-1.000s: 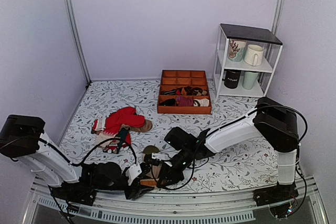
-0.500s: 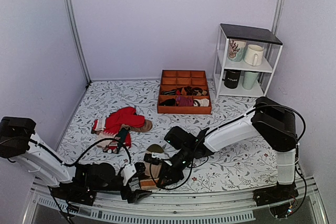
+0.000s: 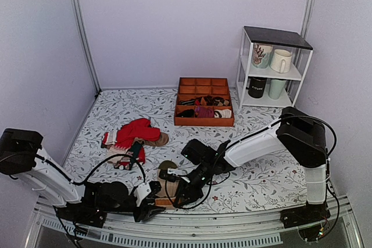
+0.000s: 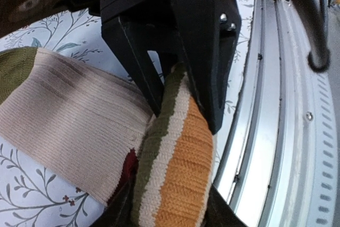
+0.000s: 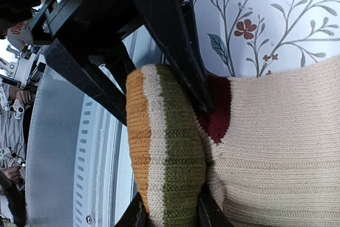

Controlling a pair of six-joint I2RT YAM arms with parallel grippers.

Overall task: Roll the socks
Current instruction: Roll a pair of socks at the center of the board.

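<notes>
Step in hand, as judged: starting the roll at the striped end of the socks [image 4: 69, 131].

Left claw [image 4: 183, 115]: part open, around the striped fold but not yet closed on it, fold standing up between the fingers. Beige ribbed leg flat on the counter [image 4: 26, 190], off to one side of the claw. Metal rail [image 4: 276, 104] near on the other side.

Right claw [image 5: 164, 107]: narrow, gripping the same striped fold from the opposite side. Maroon cuff [image 5: 218, 115] tucked just beside one finger. Beige leg running away from the claw.

Both claws near each other, well apart from the red socks [image 3: 136, 132] and the tray [image 3: 204, 121].

Progress, judged: roll barely begun, most of the leg unrolled.

To do well:
- Hold both pinches level, for an even turn of the fold.
- Tip the fold over onto the beige leg, away from the rail, never toward it.
- Roll tight, no slack between the two layers.
- Tuck the cuff inside, not trailing.
- Re-grip one claw at a time; with both let go, fold likely to spring open.
- Mind finger-to-finger contact, claws being so close.
</notes>
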